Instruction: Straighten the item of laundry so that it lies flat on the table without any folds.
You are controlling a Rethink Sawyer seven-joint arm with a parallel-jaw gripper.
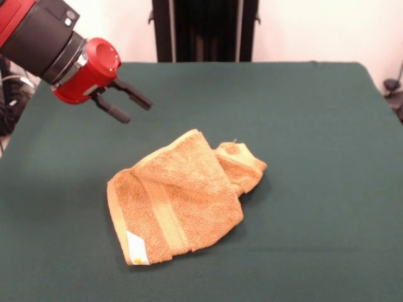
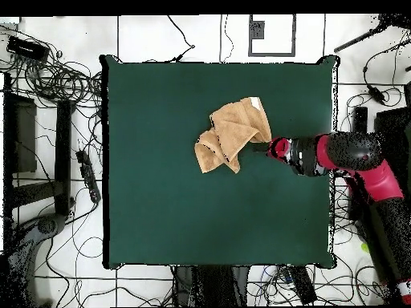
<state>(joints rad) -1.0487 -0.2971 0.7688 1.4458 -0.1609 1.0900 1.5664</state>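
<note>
The orange-tan towel lies crumpled near the middle of the green table. It is folded over itself, with a bunched end at the right, a woven band showing, and a white label at its near left corner. My gripper hangs above the table, up and left of the towel, open and empty, apart from the cloth. In the overhead view the towel sits right of the middle of the table, and the gripper is just off its right edge.
A black stand stands behind the table's far edge. Cables and black equipment lie on the floor to the left of the table in the overhead view. The red arm reaches in over the table's right edge in that view.
</note>
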